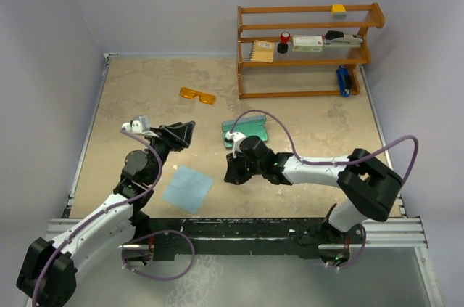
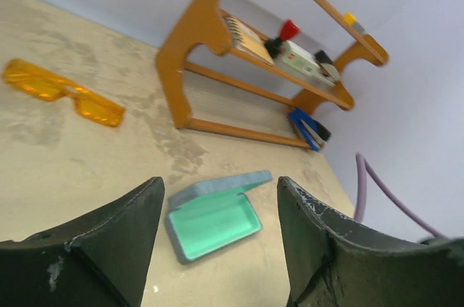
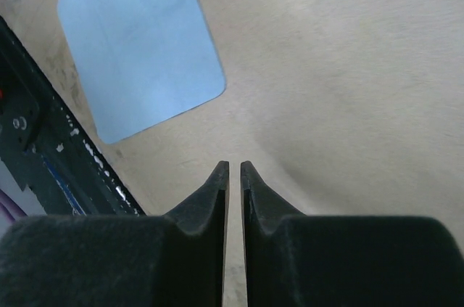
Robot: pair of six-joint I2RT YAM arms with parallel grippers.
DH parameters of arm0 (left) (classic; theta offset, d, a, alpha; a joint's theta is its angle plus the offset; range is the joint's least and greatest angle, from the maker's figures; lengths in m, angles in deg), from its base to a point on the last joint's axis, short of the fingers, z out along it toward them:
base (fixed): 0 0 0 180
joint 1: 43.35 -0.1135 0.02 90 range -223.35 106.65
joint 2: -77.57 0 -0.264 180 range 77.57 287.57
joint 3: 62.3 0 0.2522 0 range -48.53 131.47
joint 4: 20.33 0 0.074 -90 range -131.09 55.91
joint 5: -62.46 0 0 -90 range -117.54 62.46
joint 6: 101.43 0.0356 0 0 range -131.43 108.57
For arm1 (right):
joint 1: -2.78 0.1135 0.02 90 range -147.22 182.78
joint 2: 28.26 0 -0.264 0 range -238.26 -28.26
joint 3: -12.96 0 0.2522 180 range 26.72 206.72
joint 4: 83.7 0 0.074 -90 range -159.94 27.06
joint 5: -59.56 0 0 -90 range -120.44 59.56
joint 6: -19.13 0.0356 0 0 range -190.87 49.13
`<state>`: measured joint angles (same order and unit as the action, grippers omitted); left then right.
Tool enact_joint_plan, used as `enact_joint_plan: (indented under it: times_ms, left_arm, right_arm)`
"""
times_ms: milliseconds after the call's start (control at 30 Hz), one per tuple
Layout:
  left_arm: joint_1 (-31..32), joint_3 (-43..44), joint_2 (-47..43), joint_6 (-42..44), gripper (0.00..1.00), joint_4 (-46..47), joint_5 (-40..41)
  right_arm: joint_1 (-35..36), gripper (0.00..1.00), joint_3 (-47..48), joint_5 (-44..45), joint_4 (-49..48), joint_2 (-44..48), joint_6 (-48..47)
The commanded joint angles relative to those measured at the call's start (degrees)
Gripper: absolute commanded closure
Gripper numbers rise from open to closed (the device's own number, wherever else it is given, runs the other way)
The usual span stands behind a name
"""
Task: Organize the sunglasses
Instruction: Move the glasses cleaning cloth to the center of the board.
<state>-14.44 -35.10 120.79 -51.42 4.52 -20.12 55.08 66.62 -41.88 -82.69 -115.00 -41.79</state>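
Observation:
The orange sunglasses (image 1: 198,95) lie on the table at the back, left of the shelf; they also show in the left wrist view (image 2: 61,91). The blue-grey case (image 1: 246,132) lies open with its teal inside up, seen in the left wrist view (image 2: 214,218). The light blue cloth (image 1: 188,188) lies flat near the front and shows in the right wrist view (image 3: 138,46). My left gripper (image 1: 184,133) is open and empty, left of the case. My right gripper (image 1: 232,173) is shut and empty, low over the table, right of the cloth.
A wooden shelf (image 1: 308,49) stands at the back right with a notebook, a small bottle, a box, a stapler and a blue object on it. The black front rail (image 1: 239,234) runs along the near edge. Grey walls enclose the table.

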Motion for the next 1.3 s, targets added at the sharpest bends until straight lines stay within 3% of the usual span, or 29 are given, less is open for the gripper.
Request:
enact_joint_plan:
  times_ms: [0, 467, 733, 900, 1067, 1267]
  left_arm:
    - [-0.3, -1.7, -4.3, -2.0, 0.38, -9.1, 11.2]
    - [-0.3, -5.0, -10.2, -2.6, 0.38, -14.5, 12.5]
    - [-0.3, -5.5, -11.0, -2.6, 0.38, -14.1, 11.9]
    - [-0.3, -6.0, -10.8, -2.6, 0.37, -13.5, 11.8]
    - [-0.3, -6.0, -10.8, -2.7, 0.37, -13.2, 11.4]
    - [-0.3, -6.0, -10.6, -2.9, 0.37, -12.9, 10.9]
  right_arm:
    - [4.1, 0.85, 3.8, 1.7, -3.1, -3.7, 1.3]
    - [7.3, 0.73, 11.4, 4.5, -4.6, -14.6, 2.4]
    - [7.9, 0.72, 13.5, 4.8, -4.4, -17.3, 3.1]
    - [8.6, 0.77, 13.1, 4.8, -4.9, -17.8, 4.0]
    - [8.8, 1.00, 12.8, 7.2, -3.8, -17.1, 4.3]
    - [8.7, 1.00, 10.2, 6.9, -2.5, -13.5, 5.3]
